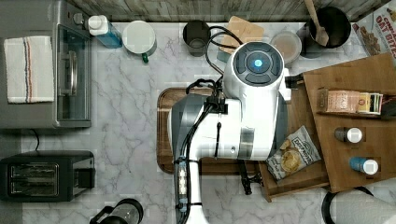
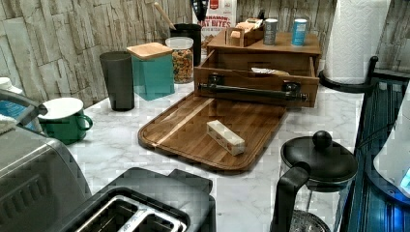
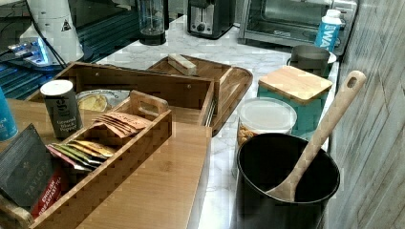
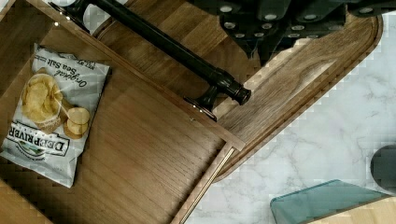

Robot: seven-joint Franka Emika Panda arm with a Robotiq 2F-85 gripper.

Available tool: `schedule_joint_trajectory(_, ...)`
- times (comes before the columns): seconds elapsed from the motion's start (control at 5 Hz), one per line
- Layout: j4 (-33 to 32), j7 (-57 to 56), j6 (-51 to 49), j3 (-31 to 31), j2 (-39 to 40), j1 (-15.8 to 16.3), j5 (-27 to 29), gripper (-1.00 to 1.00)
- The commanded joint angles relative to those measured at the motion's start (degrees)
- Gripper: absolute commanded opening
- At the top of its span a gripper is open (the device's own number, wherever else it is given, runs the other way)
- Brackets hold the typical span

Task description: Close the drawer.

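Drawer (image 2: pixel 256 77) pulled out of the wooden cabinet (image 2: pixel 270 48), standing open on the marble table (image 2: pixel 116 145); front panel carries a black bar handle (image 4: pixel 177 46); front edge overlaps the end of the dark serving tray (image 2: pixel 193 130); bag of chips (image 4: pixel 51 107) lies flat on the drawer floor, well to one side of the gripper.

Gripper (image 4: pixel 275 21) seen at the edge of the wrist view, dark and bolted, hovering above the tray just outside the drawer front, close beside one end of the handle but not touching it; cannot tell how far its fingers are parted; nothing seen in its hold.

Small pale wooden block (image 2: pixel 225 137) rests on the tray, apart from the drawer; teal canister (image 4: pixel 322 203) with a wooden lid stands on the table beyond the tray's rim.
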Motion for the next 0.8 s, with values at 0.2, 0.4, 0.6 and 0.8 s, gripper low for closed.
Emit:
schedule_joint_trajectory(0.2, 0.0, 0.0, 0.0, 0.1, 0.0, -0.1, -0.1, -1.0)
schedule_joint_trajectory(0.4, -2.1, -6.3, 2.1, 0.3, -0.1, 0.0, 2.2, -1.0)
schedule_joint_trajectory(0.6, -7.3, -14.8, 7.7, 1.8, -2.3, 1.0, 2.3, -1.0)
schedule_joint_trajectory(0.8, -12.5, -18.3, 12.7, 3.4, -3.8, 1.5, 3.6, -1.0)
